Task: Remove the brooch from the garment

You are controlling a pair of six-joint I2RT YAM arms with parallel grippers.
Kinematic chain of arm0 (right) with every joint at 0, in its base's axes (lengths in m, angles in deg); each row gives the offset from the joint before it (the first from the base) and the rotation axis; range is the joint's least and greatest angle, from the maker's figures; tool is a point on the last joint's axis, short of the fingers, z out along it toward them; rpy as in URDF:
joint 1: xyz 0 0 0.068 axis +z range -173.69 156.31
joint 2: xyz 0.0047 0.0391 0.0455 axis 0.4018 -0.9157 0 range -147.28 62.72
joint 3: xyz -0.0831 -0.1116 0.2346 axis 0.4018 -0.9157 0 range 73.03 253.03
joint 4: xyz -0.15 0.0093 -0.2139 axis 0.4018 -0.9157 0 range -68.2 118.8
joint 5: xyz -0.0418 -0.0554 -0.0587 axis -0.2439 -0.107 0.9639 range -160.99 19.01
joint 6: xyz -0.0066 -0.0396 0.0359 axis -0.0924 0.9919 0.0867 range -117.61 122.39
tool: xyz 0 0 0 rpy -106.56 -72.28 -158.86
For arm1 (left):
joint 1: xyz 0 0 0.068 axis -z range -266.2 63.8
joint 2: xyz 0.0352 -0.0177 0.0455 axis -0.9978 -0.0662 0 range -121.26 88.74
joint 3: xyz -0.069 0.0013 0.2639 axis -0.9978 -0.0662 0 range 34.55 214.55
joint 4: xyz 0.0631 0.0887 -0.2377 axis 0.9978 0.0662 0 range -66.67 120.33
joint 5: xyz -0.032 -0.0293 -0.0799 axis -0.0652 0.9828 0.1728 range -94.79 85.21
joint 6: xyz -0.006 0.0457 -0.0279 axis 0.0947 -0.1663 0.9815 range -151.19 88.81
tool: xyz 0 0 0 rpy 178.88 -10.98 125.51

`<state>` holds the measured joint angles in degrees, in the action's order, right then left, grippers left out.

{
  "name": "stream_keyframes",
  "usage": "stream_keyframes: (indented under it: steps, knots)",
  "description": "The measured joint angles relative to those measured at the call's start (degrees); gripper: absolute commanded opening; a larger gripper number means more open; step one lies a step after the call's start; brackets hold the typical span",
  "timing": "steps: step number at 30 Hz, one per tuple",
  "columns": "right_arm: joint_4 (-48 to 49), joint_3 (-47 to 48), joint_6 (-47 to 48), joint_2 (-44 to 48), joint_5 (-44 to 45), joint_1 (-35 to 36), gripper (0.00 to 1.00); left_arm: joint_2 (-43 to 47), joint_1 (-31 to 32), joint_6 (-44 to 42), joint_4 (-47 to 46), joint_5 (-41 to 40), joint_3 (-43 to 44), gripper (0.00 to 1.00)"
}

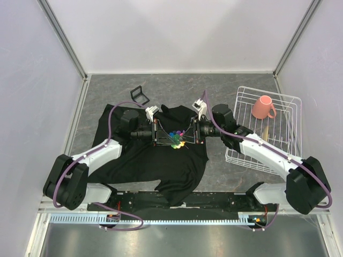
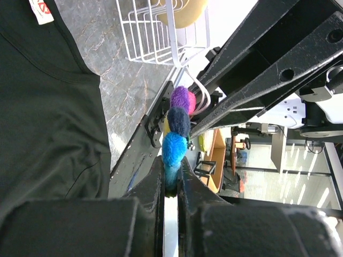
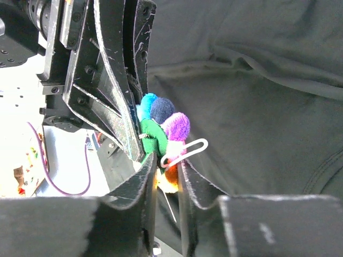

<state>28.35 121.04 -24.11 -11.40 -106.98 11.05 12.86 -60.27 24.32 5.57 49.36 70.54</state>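
Note:
The brooch (image 1: 177,140), a small cluster of coloured fuzzy balls, is held by my left gripper alone above the middle of the black T-shirt (image 1: 134,160). My left gripper (image 2: 172,160) is shut on its light blue ball (image 2: 174,147); the dark blue and purple balls stick out beyond the jaws. My right gripper (image 3: 167,160) is part open around its orange-yellow part (image 3: 170,179), below the green and purple balls. A silver pin clasp (image 3: 185,152) juts out, and a thin pin hangs below. The shirt (image 3: 257,107) lies behind; its white-red label (image 2: 41,10) shows in the left wrist view. The brooch is clear of the cloth.
A white wire rack (image 1: 244,155) stands at the right of the shirt and holds a pink mug (image 1: 262,107). A small black stand (image 1: 140,95) sits on the grey table behind the shirt. The enclosure's walls close in the sides and back.

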Motion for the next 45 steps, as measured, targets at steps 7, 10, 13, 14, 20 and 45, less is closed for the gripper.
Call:
stream_keyframes:
  steps: [7, 10, 13, 14, 20, 45]
  knots:
    - [1.2, -0.6, -0.4, -0.3, -3.4, -0.1, 0.37, -1.4, 0.1, -0.1, -0.5, 3.7, 0.5, 0.02]
    - [1.4, -0.6, -0.4, -0.5, -5.3, -0.7, 0.4, -1.7, 0.1, -0.3, -0.8, 5.1, 0.9, 0.02]
    - [1.9, -0.6, -0.5, -0.7, -7.8, -1.6, 0.39, -1.8, 0.2, -0.7, -1.0, 6.1, 1.2, 0.02]
    - [2.1, -0.6, -0.5, -0.8, -8.6, -1.8, 0.37, -1.8, 0.2, -0.8, -1.1, 6.3, 1.3, 0.02]
    - [3.0, -0.8, -0.3, -1.4, -12.5, -2.3, 0.35, -2.5, 0.2, -1.3, -1.3, 8.5, 1.7, 0.02]
    - [4.4, -1.3, -0.8, -1.4, -18.2, -3.4, 0.43, -3.8, 1.0, -3.7, -1.2, 11.2, 2.9, 0.02]
